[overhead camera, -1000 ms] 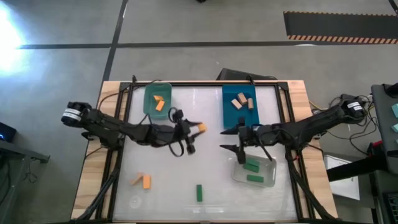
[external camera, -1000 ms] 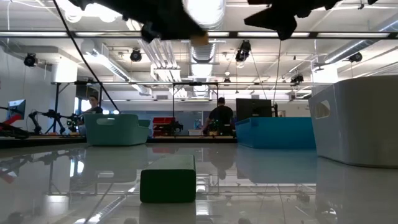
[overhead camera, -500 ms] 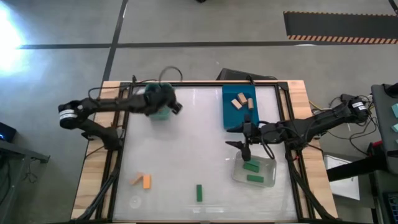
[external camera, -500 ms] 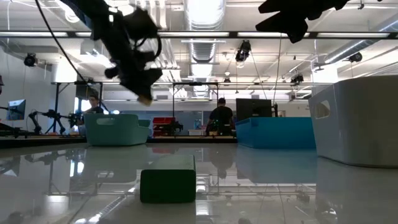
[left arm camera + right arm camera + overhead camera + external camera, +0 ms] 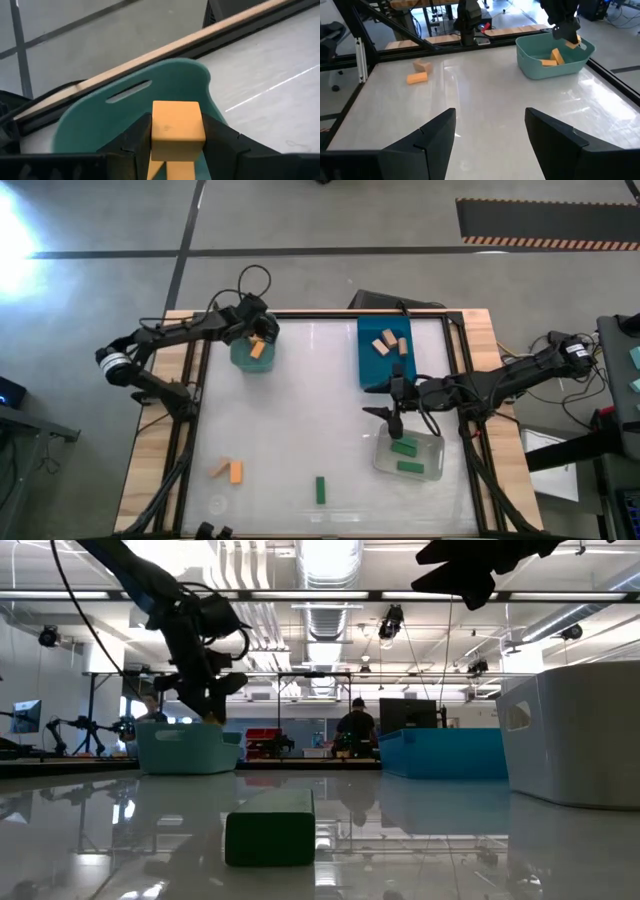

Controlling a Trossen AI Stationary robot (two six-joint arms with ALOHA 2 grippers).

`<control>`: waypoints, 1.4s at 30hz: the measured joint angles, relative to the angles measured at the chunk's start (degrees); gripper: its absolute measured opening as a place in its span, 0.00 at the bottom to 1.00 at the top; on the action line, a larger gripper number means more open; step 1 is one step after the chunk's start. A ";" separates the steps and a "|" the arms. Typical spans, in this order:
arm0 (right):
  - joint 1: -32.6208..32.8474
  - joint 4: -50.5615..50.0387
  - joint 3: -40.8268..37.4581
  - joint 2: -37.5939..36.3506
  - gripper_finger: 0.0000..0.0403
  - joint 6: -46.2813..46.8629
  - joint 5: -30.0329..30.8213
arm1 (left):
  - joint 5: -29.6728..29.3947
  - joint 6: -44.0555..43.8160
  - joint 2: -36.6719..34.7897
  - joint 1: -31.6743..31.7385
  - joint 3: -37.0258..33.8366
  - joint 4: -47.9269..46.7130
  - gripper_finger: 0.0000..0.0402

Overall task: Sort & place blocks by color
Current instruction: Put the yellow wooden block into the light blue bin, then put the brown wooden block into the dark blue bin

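Note:
My left gripper (image 5: pixel 262 335) is shut on an orange block (image 5: pixel 177 131) over the teal bin (image 5: pixel 243 352) at the table's far left; the right wrist view shows the gripper (image 5: pixel 567 29) just above the bin (image 5: pixel 540 70). Orange blocks (image 5: pixel 554 57) lie in the bin. My right gripper (image 5: pixel 386 402) is open and empty above the table, by the far edge of the clear bin (image 5: pixel 432 465), which holds green blocks (image 5: pixel 405 448). A tan block (image 5: pixel 219 469), an orange block (image 5: pixel 236 472) and a green block (image 5: pixel 320 490) lie flat on the table near its front edge. My left gripper pinches the orange block between its two fingers (image 5: pixel 142 136), one on each of two opposite sides (image 5: pixel 156 131). The fingers point down into the bin's opening. The block (image 5: pixel 572 41) hangs at the fingertips, clear of the bin's floor and of the blocks in it.
The blue bin (image 5: pixel 366 365) with tan blocks (image 5: pixel 385 342) stands at the far right of centre. The table's middle (image 5: pixel 300 410) is bare white surface. Black frame rails run along the table's edges. People sit in the room behind the table (image 5: pixel 352 730).
My left gripper has swung from the table's middle toward the far left edge with the orange block, and now stands lower over the teal bin. The block stays in the shut fingers.

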 joint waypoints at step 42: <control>0.00 -1.02 -0.04 0.07 0.57 0.80 0.02 | 0.31 -6.88 -7.28 -18.69 -0.31 -3.59 0.44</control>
